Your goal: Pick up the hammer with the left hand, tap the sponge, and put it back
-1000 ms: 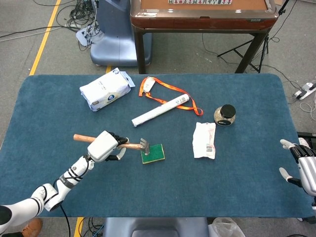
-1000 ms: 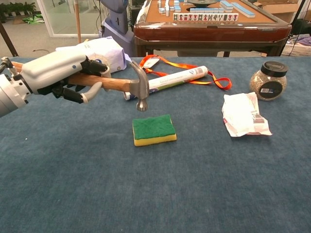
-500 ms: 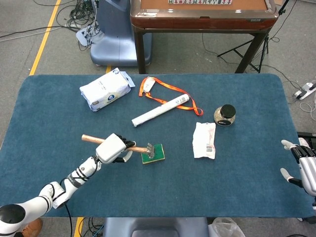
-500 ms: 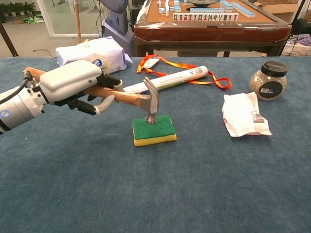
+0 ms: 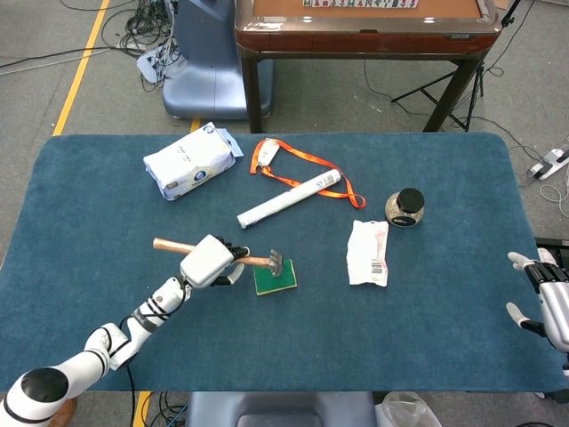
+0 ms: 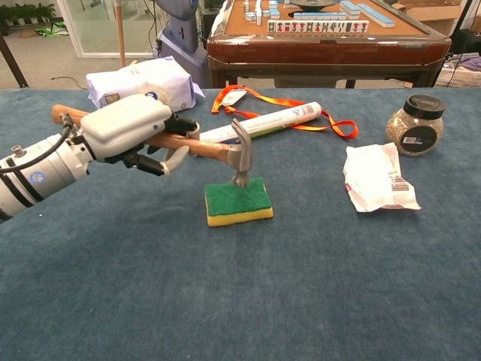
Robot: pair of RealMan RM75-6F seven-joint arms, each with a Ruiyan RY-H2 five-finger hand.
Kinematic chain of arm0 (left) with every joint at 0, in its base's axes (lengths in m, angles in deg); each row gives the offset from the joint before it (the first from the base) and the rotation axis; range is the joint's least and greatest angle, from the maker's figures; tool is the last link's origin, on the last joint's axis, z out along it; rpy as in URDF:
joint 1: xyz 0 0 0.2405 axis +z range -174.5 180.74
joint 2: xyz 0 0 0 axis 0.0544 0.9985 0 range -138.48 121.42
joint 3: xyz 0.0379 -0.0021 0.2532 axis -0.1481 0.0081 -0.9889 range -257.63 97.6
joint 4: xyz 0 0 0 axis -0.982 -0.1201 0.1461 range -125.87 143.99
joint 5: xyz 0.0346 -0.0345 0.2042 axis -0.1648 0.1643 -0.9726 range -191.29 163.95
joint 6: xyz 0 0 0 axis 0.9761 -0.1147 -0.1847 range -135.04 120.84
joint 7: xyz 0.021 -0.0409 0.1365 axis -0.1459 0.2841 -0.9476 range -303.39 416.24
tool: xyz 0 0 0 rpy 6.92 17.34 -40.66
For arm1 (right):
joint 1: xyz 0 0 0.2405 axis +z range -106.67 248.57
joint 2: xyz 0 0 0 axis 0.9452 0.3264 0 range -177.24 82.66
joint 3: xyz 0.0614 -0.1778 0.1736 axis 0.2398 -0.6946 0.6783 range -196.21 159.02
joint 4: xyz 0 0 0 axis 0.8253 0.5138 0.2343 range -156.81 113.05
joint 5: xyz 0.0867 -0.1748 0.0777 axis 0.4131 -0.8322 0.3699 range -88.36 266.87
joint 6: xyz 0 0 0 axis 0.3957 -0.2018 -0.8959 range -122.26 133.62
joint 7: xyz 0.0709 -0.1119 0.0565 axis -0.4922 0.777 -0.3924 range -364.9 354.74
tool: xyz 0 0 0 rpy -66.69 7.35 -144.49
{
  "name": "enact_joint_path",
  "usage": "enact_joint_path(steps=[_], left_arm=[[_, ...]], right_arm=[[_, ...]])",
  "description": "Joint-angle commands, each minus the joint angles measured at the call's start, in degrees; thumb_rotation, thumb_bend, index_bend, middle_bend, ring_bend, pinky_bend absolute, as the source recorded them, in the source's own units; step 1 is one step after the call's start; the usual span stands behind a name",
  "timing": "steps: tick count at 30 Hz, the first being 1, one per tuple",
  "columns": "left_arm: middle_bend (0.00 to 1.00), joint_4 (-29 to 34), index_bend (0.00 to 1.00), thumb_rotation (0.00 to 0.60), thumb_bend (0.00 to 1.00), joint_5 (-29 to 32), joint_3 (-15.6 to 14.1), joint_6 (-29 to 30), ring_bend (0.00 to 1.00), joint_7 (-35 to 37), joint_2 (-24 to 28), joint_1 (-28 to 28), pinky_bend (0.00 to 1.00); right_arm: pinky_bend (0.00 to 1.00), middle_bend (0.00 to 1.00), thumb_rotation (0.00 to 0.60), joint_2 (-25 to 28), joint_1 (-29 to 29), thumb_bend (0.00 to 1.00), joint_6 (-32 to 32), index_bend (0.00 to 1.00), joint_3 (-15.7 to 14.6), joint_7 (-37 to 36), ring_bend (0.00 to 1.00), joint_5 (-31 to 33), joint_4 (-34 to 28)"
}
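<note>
The counter (image 5: 107, 178) is covered in blue cloth and carries several loose things behind and beside the work. A white tissue pack (image 5: 189, 165) lies at the far left, well apart from the sponge (image 6: 238, 201). A rolled white paper tube (image 5: 289, 198) lies diagonally just behind the sponge, with an orange lanyard (image 5: 302, 165) looped across it. To the right lie a flat white packet (image 5: 368, 253) and, further back, a small jar (image 5: 404, 207) with a dark lid. None of these lies between the hammer and the sponge; the tube is the nearest, just behind the hammer head in the chest view.

The left hand (image 6: 128, 129) grips the hammer (image 6: 218, 148) around its wooden handle, fingers wrapped beneath, the handle's butt sticking out behind the hand. The hammer head points down and meets the green top of the sponge near its back edge; whether it presses in cannot be told. The right hand (image 5: 547, 298) rests at the counter's right edge, fingers apart and holding nothing.

A second ago the hammer head hung above and left of the sponge, clear of it. Half a second ago it was already down on the green face. Since then the hand has moved slightly forward and the head sits a little further right. The sponge has not shifted.
</note>
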State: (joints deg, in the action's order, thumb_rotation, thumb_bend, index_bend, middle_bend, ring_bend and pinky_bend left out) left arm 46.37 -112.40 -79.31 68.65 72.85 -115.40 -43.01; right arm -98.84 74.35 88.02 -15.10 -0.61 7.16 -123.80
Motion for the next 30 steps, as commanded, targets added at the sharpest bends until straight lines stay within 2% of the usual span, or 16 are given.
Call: enact_joint_path(steps=[1, 8, 14, 20, 30], left_arm=[[0.84, -2.8, 0.74, 0.600, 0.59, -1.1, -1.8, 0.0, 0.76, -0.1, -1.4, 0.1, 0.96], [0.84, -6.6, 0.75, 0.600, 0.59, -2.9, -4.4, 0.9, 0.76, 0.0, -2.2, 0.2, 0.96], [0.84, -4.8, 0.75, 0.600, 0.59, -1.1, -1.9, 3.8, 0.76, 1.5, -0.9, -0.5, 0.96], [0.84, -1.9, 0.75, 0.600, 0.59, -0.7, -1.0, 5.6, 0.76, 0.7, 1.1, -0.9, 0.96], [0.84, -4.0, 0.75, 0.600, 0.59, -1.1, -3.1, 2.9, 0.76, 0.0, -0.8, -0.4, 0.96]], right_arm=[[0.35, 0.32, 0.600, 0.0, 0.0, 0.23, -0.1, 0.21, 0.0, 0.1, 0.26, 0.1, 0.0], [0.35, 0.32, 0.600, 0.3, -0.2, 0.23, 0.4, 0.21, 0.0, 0.1, 0.26, -0.2, -0.3], [0.35, 0.32, 0.600, 0.2, -0.3, 0.23, 0.6, 0.21, -0.1, -0.1, 0.26, -0.4, -0.4], [0.35, 0.32, 0.600, 0.1, -0.4, 0.23, 0.7, 0.21, -0.1, -0.3, 0.26, -0.4, -0.2], [0.35, 0.32, 0.600, 0.2, -0.3, 0.23, 0.4, 0.21, -0.1, 0.2, 0.26, -0.2, -0.6]])
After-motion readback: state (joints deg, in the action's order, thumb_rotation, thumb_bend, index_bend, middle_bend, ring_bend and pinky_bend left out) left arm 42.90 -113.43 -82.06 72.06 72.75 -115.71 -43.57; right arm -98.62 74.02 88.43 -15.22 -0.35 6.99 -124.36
